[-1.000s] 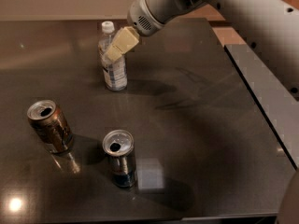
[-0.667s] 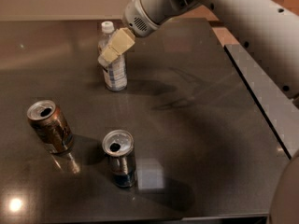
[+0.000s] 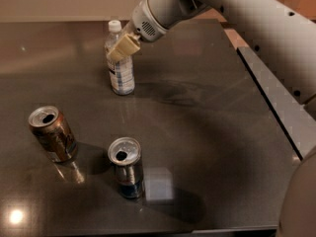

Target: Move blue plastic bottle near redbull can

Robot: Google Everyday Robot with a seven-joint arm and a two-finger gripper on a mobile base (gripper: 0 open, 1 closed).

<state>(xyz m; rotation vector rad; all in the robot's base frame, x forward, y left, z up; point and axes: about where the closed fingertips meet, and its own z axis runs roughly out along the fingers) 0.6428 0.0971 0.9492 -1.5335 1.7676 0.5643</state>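
Observation:
The blue plastic bottle (image 3: 121, 70) stands upright at the back left of the dark table, with a white cap and a white-and-blue label. My gripper (image 3: 122, 49) is at the bottle's upper part, just below the cap, and its cream-coloured tip overlaps the bottle's shoulder. The arm reaches in from the upper right. The redbull can (image 3: 126, 168) stands upright near the front of the table, slim and silver with a blue lower band and an open top. It is well in front of the bottle.
A wider brown can (image 3: 52, 134) stands upright at the left, beside the redbull can. The table's right edge (image 3: 269, 95) runs diagonally under my arm. A bright light reflection shows at the front left corner (image 3: 15, 216).
My gripper has shifted slightly left and down against the bottle's upper part. The bottle and both cans stand where they were.

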